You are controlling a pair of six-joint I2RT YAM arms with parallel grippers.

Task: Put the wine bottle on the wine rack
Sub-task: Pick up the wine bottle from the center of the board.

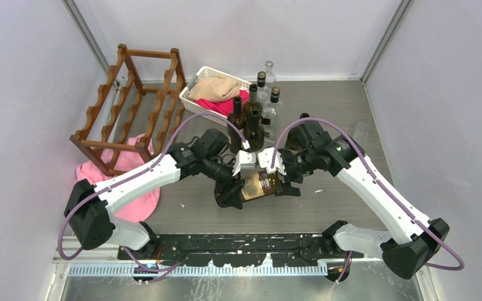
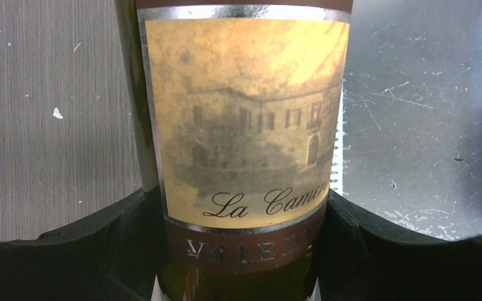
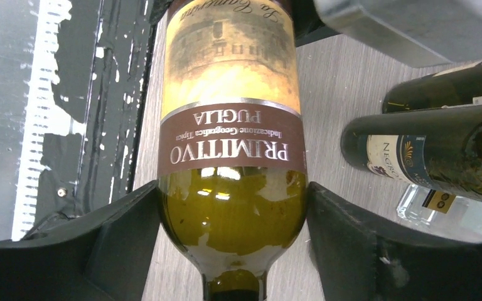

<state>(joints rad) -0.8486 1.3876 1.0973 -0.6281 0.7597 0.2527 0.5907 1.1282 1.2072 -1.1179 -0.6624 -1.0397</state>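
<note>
Two grippers meet on one wine bottle (image 1: 260,185) seen from above: the left gripper (image 1: 232,191) clamps its labelled body and the right gripper (image 1: 287,184) its shoulder, with the bottle horizontal between them. The wine rack (image 1: 128,106) stands well off beyond the left gripper. Left wrist: both fingers (image 2: 100,251) press the label's sides. Right wrist: fingers (image 3: 364,251) touch the glass below the label, closed on it; other bottles (image 3: 439,150) show off to their right.

Lying horizontal at front centre, green yellow-labelled wine bottle (image 1: 260,186); standing upright at far left, reddish-brown scalloped wine rack (image 1: 150,54).
</note>
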